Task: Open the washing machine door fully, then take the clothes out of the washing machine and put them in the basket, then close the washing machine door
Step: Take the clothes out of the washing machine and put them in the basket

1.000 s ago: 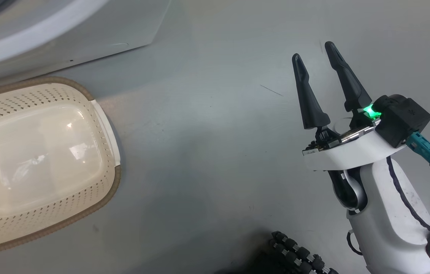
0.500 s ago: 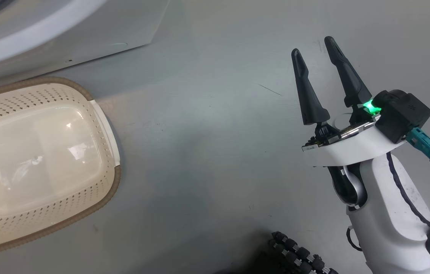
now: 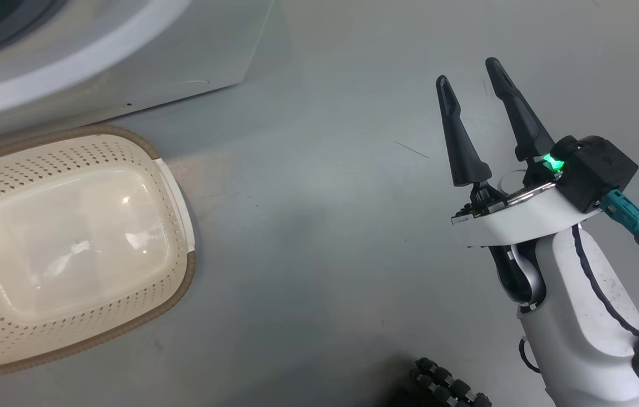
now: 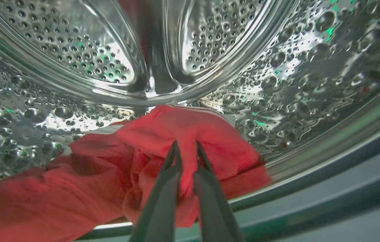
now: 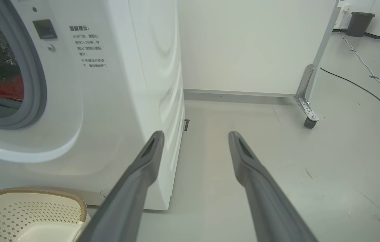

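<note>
In the head view, the basket (image 3: pixel 175 294) is sitting on the floor (image 3: pixel 319 226) just in front of the washing machine (image 3: pixel 127 62), and nothing is lying in it. The right gripper (image 3: pixel 467 72) is hovering over bare floor well apart from the basket, its jaws standing apart and carrying nothing. In the left wrist view, the left gripper (image 4: pixel 186 145) is reaching inside the steel drum (image 4: pixel 75 50), its jaws drawn almost together and pinching a fold of the clothes (image 4: pixel 190 124). The red fabric is lying along the bottom of the drum, trailing toward the front lip. In the right wrist view, the right gripper is pointing past the machine's front corner at open floor, with its jaws wide. The grey rubber ring (image 5: pixel 38 84) is standing uncovered, with red showing inside it, and a corner of the basket is sitting below. Judgement: the door is taken to be open, since the mouth is accessible. The removal of the clothes is only beginning, with the grip made but the load not yet lifted clear. Carrying the clothes to the basket, checking the drum for any further garment and closing the door are all outstanding.
</note>
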### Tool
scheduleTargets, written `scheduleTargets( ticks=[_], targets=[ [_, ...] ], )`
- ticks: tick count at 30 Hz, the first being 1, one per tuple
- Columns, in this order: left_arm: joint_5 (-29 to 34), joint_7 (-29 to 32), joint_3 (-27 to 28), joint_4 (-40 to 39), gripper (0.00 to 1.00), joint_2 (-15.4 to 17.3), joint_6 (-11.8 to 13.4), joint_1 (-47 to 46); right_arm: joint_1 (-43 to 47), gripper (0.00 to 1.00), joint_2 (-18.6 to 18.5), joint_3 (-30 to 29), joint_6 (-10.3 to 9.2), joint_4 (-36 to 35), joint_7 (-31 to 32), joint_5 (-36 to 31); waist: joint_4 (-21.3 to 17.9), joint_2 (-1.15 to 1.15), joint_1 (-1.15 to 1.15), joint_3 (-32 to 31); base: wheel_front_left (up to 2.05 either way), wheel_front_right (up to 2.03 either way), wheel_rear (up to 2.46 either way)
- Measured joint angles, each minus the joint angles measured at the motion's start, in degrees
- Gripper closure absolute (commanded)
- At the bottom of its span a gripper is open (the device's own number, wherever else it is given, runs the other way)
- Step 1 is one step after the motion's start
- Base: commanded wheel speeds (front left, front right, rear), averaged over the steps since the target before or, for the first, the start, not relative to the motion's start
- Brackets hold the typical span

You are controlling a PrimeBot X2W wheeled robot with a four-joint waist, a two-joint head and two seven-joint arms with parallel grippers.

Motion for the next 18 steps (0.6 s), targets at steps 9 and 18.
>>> scheduleTargets(
  ticks=[9, 18],
  targets=[
    [-0.57, -8.69, 0.15, -2.79, 1.00, -3.32, -0.05, 6.09, 0.09, 0.00, -0.01, -1.77, -0.04, 0.58, 0.00, -1.03, 2.22, 0.00, -0.01, -3.11, 0.00, 0.00, 0.00],
    [-1.19, -16.13, 0.27, -6.57, 1.00, -5.70, -0.44, 14.38, 1.63, 0.00, -0.01, -2.70, -0.04, 1.36, 0.00, -2.00, 4.68, 0.00, -0.01, -6.83, 0.00, 0.00, 0.00]
  ],
)
